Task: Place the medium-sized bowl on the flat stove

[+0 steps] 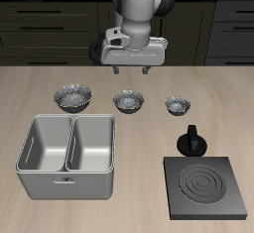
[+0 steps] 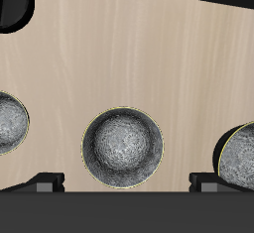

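Three speckled grey-and-white bowls stand in a row across the middle of the table. The medium-sized bowl is the middle one and stands upright and empty; it also shows in the wrist view. My gripper is open and empty. It hovers above the table just behind this bowl, with the fingers apart on either side of it and not touching it. The flat stove is a black square plate with grey rings near the table's front edge. Its upright black knob is at its back edge.
The slightly larger speckled bowl and the smallest speckled bowl flank the medium one; both show in the wrist view, the larger and the smallest. A grey double-compartment metal bin stands near the front edge.
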### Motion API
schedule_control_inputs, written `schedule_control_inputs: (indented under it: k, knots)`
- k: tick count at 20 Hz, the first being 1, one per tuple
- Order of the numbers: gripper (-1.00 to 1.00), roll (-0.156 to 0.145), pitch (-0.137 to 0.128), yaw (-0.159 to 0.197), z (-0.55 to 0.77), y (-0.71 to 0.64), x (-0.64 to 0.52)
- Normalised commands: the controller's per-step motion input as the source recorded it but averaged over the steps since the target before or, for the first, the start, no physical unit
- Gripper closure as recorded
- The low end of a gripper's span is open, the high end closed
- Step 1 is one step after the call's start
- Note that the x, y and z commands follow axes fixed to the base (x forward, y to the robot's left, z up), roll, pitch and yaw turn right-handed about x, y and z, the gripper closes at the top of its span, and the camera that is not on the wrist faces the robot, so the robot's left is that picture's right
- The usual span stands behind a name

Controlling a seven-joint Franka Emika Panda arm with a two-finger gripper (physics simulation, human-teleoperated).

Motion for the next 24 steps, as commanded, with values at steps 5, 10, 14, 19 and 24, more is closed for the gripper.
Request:
schedule_control_inputs:
  k: [5, 10, 14, 19, 24]
  knots:
    - [-1.00, 0.008, 0.000, -0.008, -0.21, 0.06, 0.03]
    - [-1.00, 0.025, 0.000, 0.001, -0.39, 0.17, -0.02]
    - [-1.00, 0.011, 0.016, -0.001, -0.21, 0.07, -0.01]
    - [-1.00, -0.009, -0.003, -0.021, -0.26, 0.02, -0.01]
    - [-1.00, -0.013, 0.009, -0.014, -0.24, -0.03, -0.03]
